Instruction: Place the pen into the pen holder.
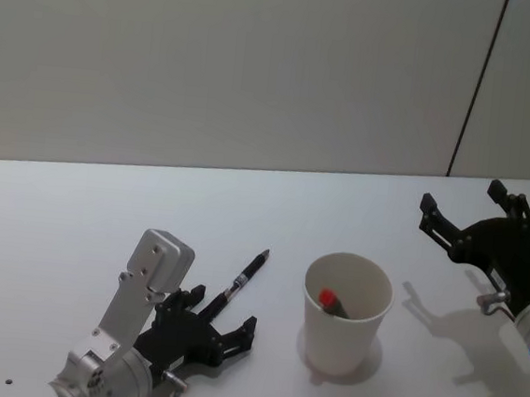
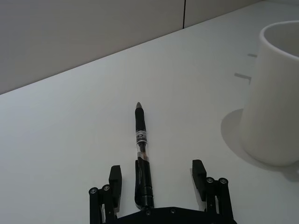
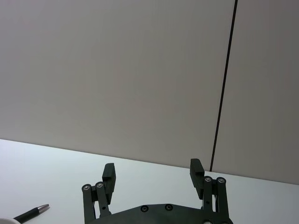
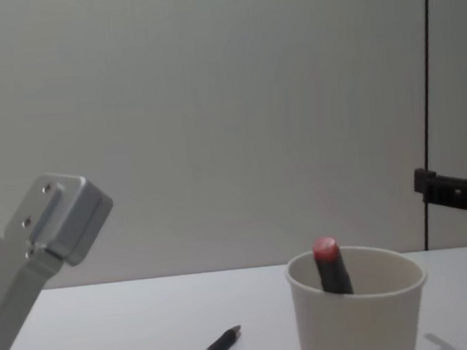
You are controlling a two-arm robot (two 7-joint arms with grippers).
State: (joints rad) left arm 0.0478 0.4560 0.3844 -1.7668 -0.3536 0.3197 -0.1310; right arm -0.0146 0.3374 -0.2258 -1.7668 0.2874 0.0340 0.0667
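Left wrist view: the black pen (image 2: 141,140) is seen lying flat on the white counter (image 2: 70,116), its rear end between the spread fingers of the left end effector (image 2: 156,168) (not yet gripped). The pen holder (image 1: 344,337) stands near it, a red-capped pen (image 1: 328,299) leaned inside. The right end effector (image 1: 462,197) is held released, well to the right

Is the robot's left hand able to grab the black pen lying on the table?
Probably yes. The left gripper is open, with the near end of the pen lying between its jaws. Nothing is in the way, and the pen holder stands apart from it.
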